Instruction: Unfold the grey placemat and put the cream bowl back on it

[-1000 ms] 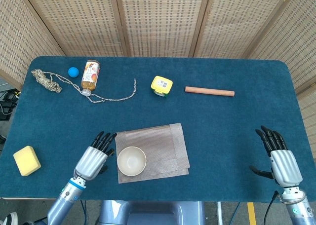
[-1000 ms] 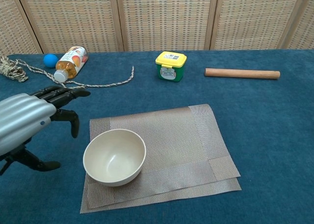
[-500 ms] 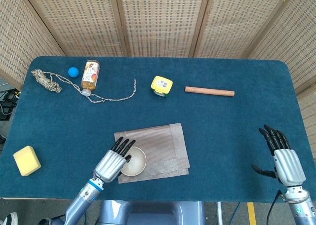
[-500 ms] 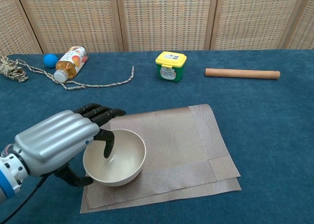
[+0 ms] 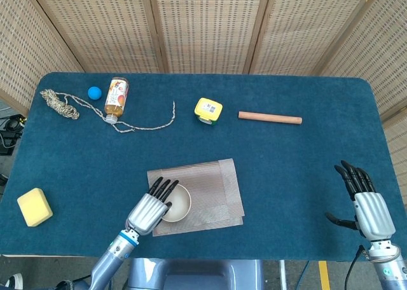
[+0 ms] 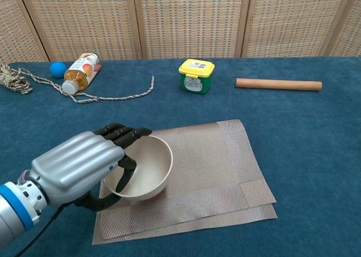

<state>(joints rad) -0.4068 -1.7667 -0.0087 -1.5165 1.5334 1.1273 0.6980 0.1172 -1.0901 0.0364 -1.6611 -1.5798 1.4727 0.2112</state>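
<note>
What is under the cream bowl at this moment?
The cream bowl, gripped and tilted by the left hand, sits over the folded grey woven placemat. Whether its base touches the mat cannot be seen; the hand covers the left side.

A blue-covered table (image 5: 286,175) carries everything. Along its far side lie a coil of rope (image 5: 60,103) with a loose tail, a blue ball (image 5: 94,92), a bottle (image 5: 116,91) on its side, a yellow-lidded tub (image 5: 208,109) and a wooden rod (image 5: 269,117). Near the front lies a grey placemat (image 5: 210,185) (folded over), and a yellow sponge (image 5: 34,207) sits at the front left corner.
</note>
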